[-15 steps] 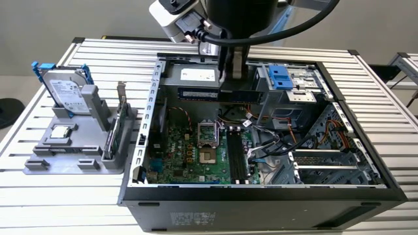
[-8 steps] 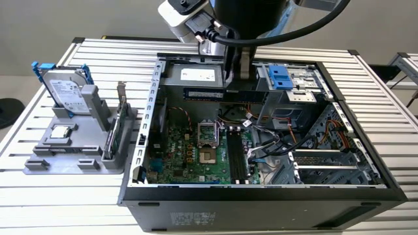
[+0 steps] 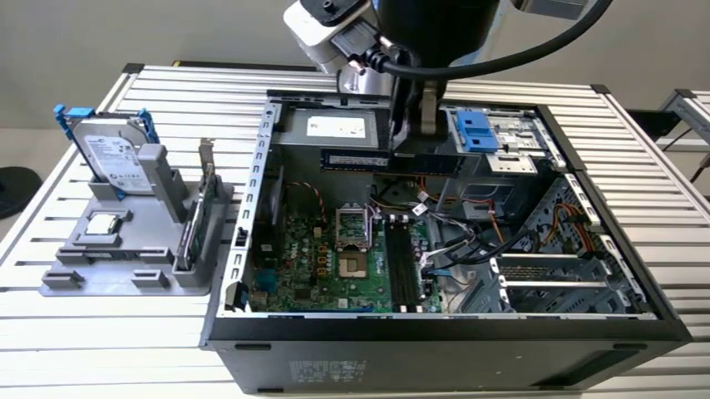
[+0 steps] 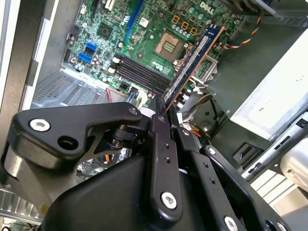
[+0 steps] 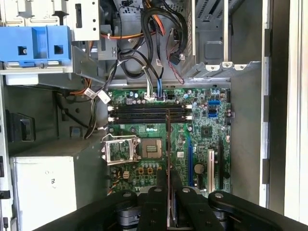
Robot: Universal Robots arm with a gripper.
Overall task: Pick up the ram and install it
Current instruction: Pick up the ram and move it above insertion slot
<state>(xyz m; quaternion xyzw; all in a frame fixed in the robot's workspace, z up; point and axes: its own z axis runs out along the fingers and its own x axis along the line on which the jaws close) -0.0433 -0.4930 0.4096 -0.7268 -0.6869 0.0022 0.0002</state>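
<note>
Item one, slatted metal table (image 3: 666,208): pale, ribbed, carrying everything. Item two, open computer case (image 3: 444,357): black sheet-steel box on its side, lid off. Item three, motherboard (image 3: 316,258): flat green board, densely studded, on the case floor. Item four, grey parts fixture (image 3: 122,270): sits at the exterior view's left of the case, with a silver hard drive (image 3: 111,158) standing in it. Item five, my gripper (image 4: 167,109): black jointed fingers drawn in narrow and clamped on the faces of the ram (image 4: 195,60). Item six, the ram itself: thin, rigid, dark stick with an orange-gold edge, held level above the case interior towards the far wall, well clear of the board. Item seven, memory slots (image 5: 149,113): slim black channels with white end clips, apparently vacant. Item eight, loose cables (image 5: 144,53): soft, tangled, just beside the slots. Risks, as I judge them: the stick lies crosswise to the slots, so lowering it unturned would jam it; the cables could snag it; so slim a grip could let it tilt
</note>
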